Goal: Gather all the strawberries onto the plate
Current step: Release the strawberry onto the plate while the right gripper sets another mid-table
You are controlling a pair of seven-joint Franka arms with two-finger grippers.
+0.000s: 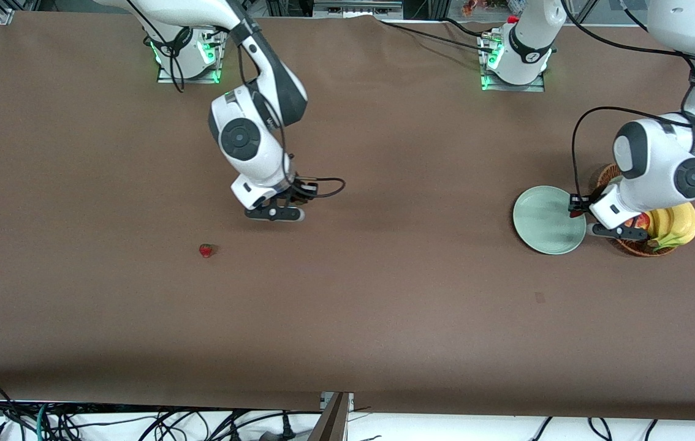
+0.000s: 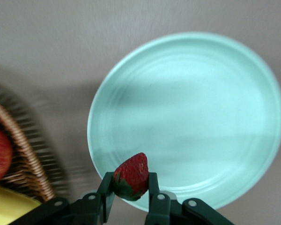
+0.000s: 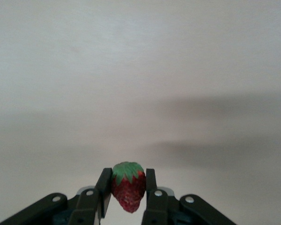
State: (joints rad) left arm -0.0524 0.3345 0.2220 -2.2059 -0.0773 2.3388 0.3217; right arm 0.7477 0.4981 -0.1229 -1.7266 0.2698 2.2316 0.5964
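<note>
My left gripper is shut on a strawberry and holds it over the rim of the pale mint-green plate, on the side next to the basket. In the left wrist view the plate lies bare under the gripper. My right gripper is shut on a second strawberry with its green cap up, held over bare table near the middle; its wrist view shows the gripper. A third strawberry lies on the table, nearer the front camera than the right gripper.
A brown wicker basket stands beside the plate at the left arm's end, holding bananas and a red apple. It also shows in the left wrist view. The table is covered in brown cloth.
</note>
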